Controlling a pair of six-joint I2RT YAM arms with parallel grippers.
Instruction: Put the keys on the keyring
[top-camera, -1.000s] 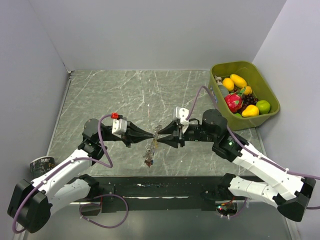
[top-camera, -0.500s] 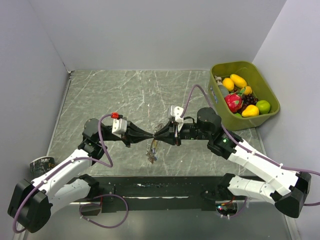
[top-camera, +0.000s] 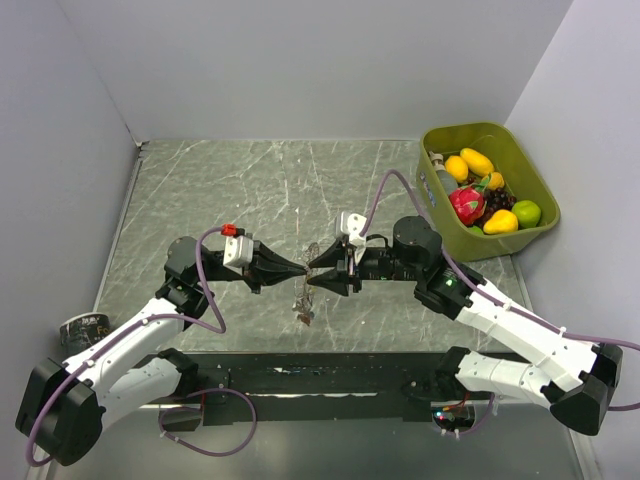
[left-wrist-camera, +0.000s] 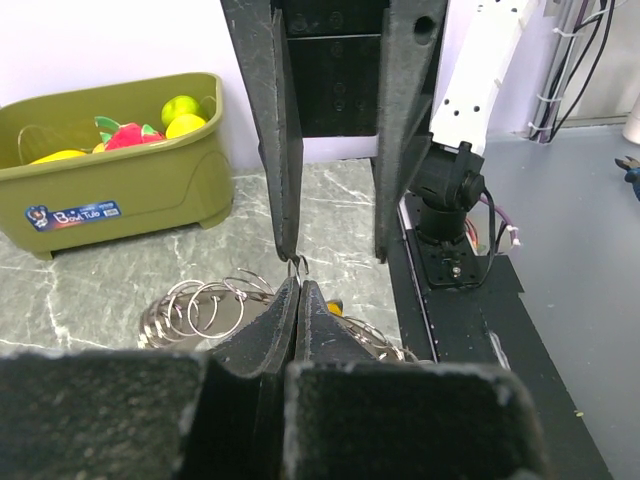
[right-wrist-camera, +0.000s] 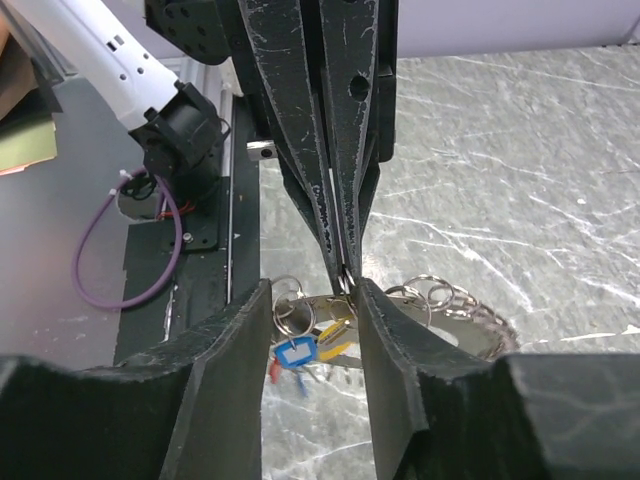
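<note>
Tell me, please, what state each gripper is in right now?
Left gripper: shut on a small ring.
Right gripper: open, holding nothing.

From above, the keys are too small to tell apart. The right end effector covers the keyring toward seven o'clock. The left wrist's olive bin is cropped at nine o'clock.

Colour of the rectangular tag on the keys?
Blue key tag with a white centre; the right wrist view shows it best.
</note>
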